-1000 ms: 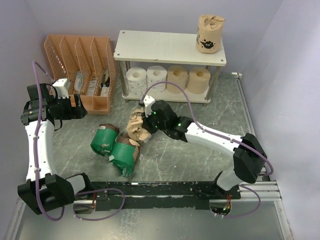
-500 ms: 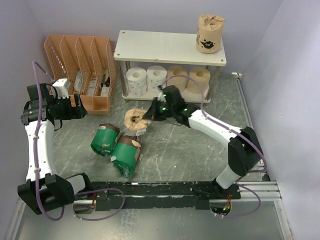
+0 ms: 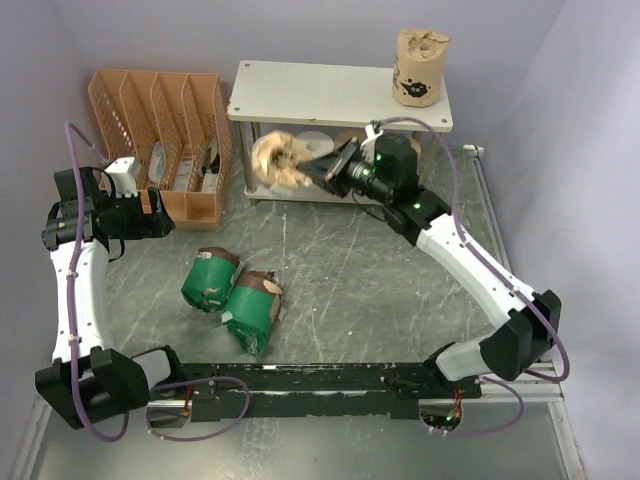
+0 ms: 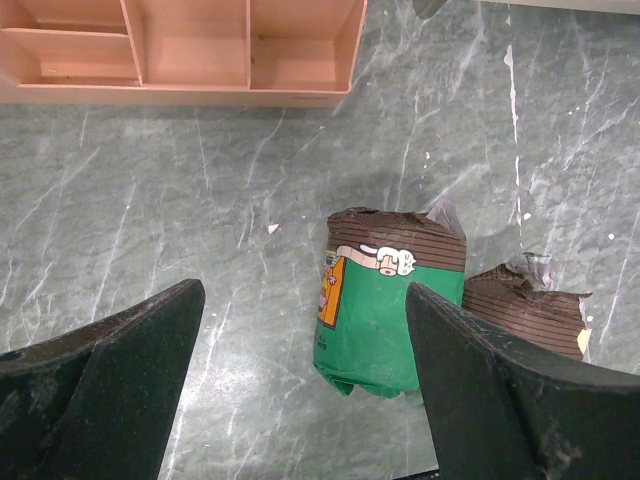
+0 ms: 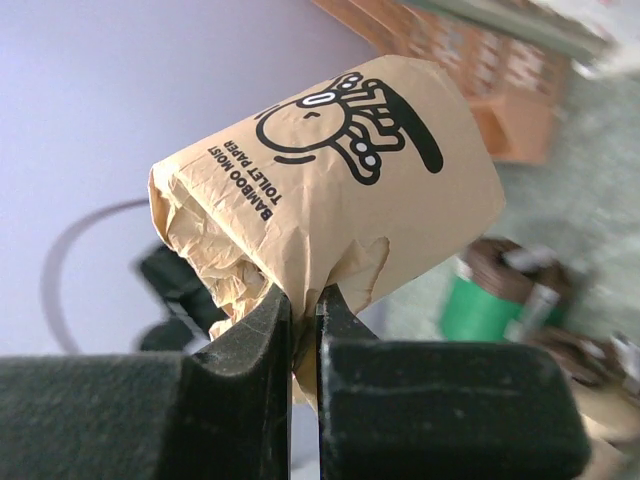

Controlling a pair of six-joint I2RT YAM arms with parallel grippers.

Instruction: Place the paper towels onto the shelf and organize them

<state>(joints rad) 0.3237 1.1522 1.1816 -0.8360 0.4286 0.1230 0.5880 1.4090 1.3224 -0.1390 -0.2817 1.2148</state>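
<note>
My right pincer (image 5: pixel 303 310), clamping the tan paper-wrapped printed roll (image 5: pixel 330 190), is lifting it toward the off-white shelf (image 3: pixel 320 95); placing follows.

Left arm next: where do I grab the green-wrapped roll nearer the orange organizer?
Come from above with the open left gripper and close across the curved sides of the green-wrapped cylindrical paper roll, probably near its brown end: it lies on its side, and the second green-wrapped roll crowds its other half.
</note>
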